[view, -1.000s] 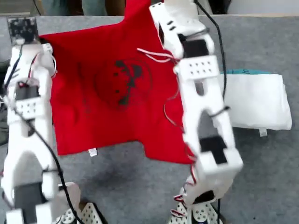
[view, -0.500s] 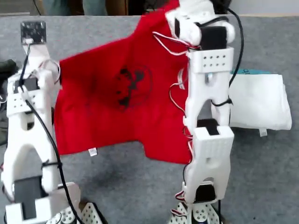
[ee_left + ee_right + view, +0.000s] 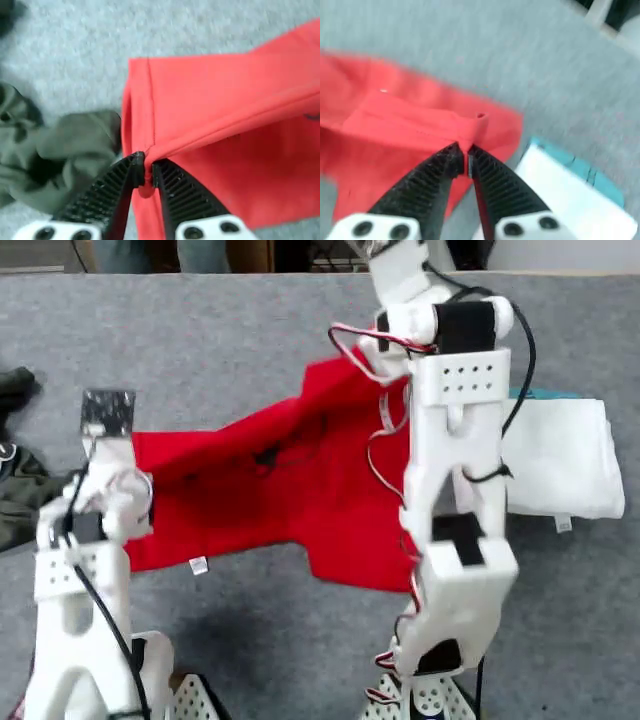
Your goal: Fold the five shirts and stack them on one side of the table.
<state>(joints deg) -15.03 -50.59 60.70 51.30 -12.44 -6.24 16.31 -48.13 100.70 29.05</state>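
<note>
A red shirt (image 3: pixel 300 490) lies partly folded across the grey table, its far half lifted and doubled toward the near edge. My left gripper (image 3: pixel 145 167) is shut on a pinch of the red shirt (image 3: pixel 225 110) at its left side, above the arm (image 3: pixel 85 530). My right gripper (image 3: pixel 466 152) is shut on the red shirt (image 3: pixel 405 125) near its right corner, held up under the white arm (image 3: pixel 450 390). Folded white and teal shirts (image 3: pixel 555 455) lie stacked at the right.
A crumpled olive-green shirt (image 3: pixel 18 490) lies at the table's left edge, and it appears close beside my left fingers as the olive shirt (image 3: pixel 55 150). The folded white shirt (image 3: pixel 555 195) sits just right of the red one. Bare grey table (image 3: pixel 220 330) stretches behind.
Both grippers have carried the shirt's far edge toward the near side, folding the red shirt over itself. The printed front, in view one second ago, is now mostly hidden in the fold.
</note>
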